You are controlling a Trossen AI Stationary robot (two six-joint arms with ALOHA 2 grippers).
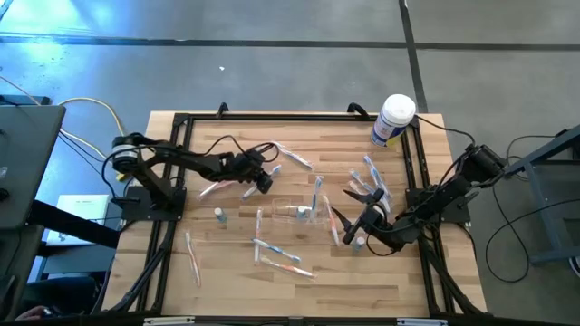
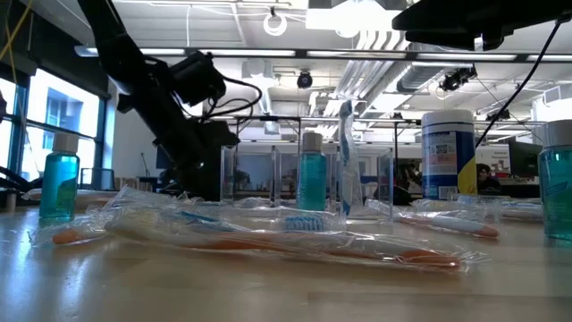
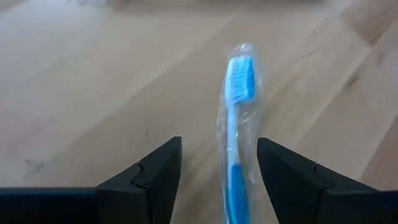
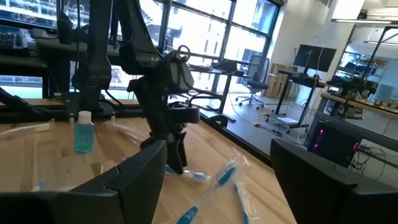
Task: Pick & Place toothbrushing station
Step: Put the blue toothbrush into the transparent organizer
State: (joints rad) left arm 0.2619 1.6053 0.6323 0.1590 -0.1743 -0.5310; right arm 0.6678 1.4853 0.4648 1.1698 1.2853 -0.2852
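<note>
Toothbrushing station (image 1: 292, 212), a faint clear plastic holder, sits near the centre of the wooden table (image 1: 227, 281), with a small blue-green bottle (image 1: 302, 213) inside it. In the low view it stands behind a heap of wrapped toothbrushes (image 2: 295, 234).

At about ten o'clock from the holder, the left gripper (image 1: 264, 181) points down at the table with its fingers spread wide. Its wrist camera shows a blue toothbrush (image 3: 236, 143) in a clear wrapper lying between the open fingers, not yet pinched.

At about three o'clock from the holder, the right gripper (image 1: 349, 220) hovers well above the table with its fingers also wide apart and nothing between them. More wrapped brushes lie scattered around both arms. A white canister (image 1: 393, 119) stands at the table's far right corner.

My reading is that the left arm is at the pick stage, lined up over the blue brush. The next move would call for lowering a little and closing squarely on the slim handle, since the slick wrapper could let it slip, then carrying it to the holder.
</note>
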